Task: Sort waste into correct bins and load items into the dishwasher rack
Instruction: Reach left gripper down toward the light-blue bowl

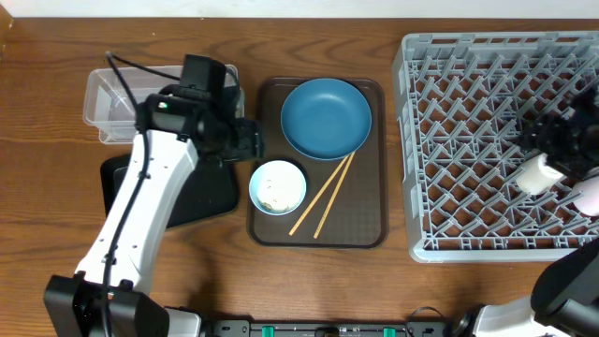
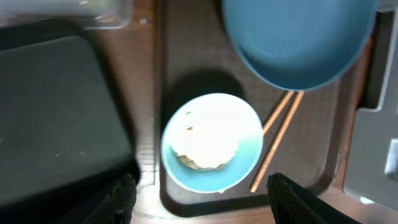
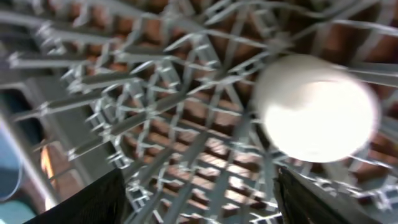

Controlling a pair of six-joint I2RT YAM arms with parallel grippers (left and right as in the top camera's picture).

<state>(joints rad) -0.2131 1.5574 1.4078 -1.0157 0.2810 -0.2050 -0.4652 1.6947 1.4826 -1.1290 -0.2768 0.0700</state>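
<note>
Near the middle of the counter, I see the brown rectangular serving tray carrying the dark blue round plate, the pale blue-white bowl with whitish rice-like scraps in it, and two thin wooden chopsticks beside the bowl. My left jaws hang part open above that bowl. At the left edge sit the clear plastic tub and the shallow black tray. Along the right edge, the large grey pegged rack holds a white cup and a pink cup; my right jaws are part open near the white cup, gripping nothing. A strip of bare wood separates serving tray and rack.
</note>
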